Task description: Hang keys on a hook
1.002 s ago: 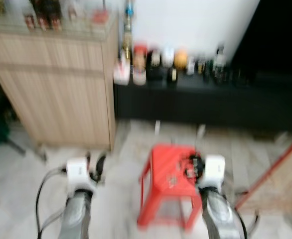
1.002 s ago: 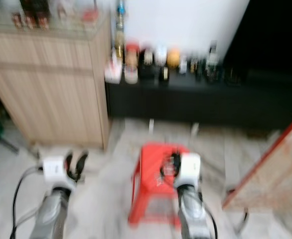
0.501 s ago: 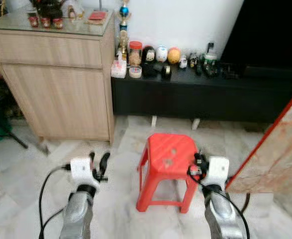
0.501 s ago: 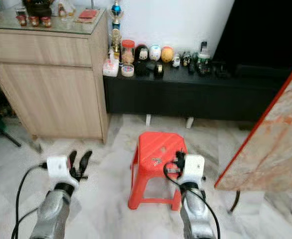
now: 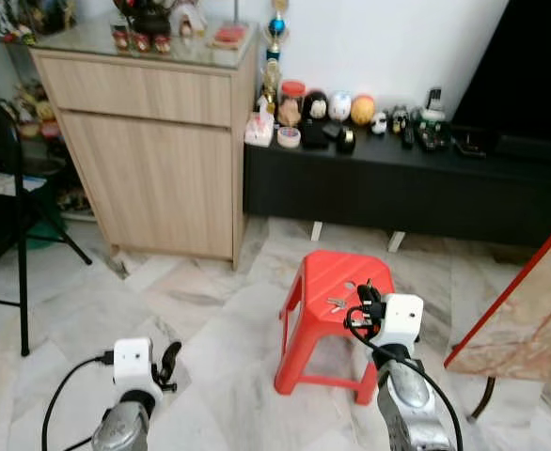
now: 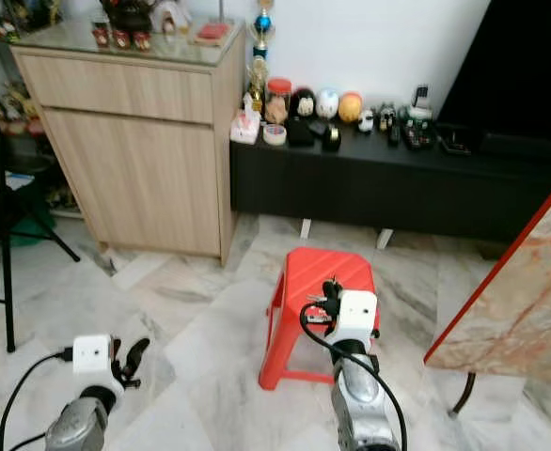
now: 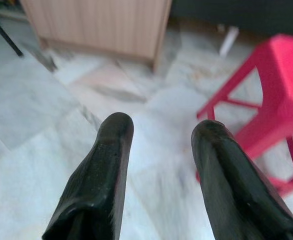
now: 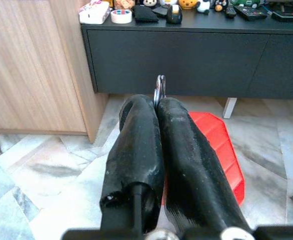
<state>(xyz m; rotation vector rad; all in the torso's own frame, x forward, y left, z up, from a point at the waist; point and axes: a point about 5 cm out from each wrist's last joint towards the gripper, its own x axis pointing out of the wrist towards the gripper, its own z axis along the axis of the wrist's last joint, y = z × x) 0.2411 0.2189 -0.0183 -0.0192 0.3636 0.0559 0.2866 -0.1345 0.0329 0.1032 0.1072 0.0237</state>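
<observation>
Red plastic stool (image 5: 334, 282) ahead of me, my right gripper (image 8: 157, 102) jaws pinching silver metal keys (image 8: 159, 86) above it, left gripper (image 7: 161, 132) jaws spread near marble floor (image 5: 191, 310).

Right tool (image 6: 329, 293) holds keys (image 6: 317, 303) above red stool (image 6: 299, 287).

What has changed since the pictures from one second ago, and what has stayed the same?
Mostly the camera moved: the blur is gone and a black chair now shows on the left. The left end effector has dropped lower than the right end effector. Unchanged as far as I can see: left open, right shut on the key ring, and the red stool in its place.
</observation>
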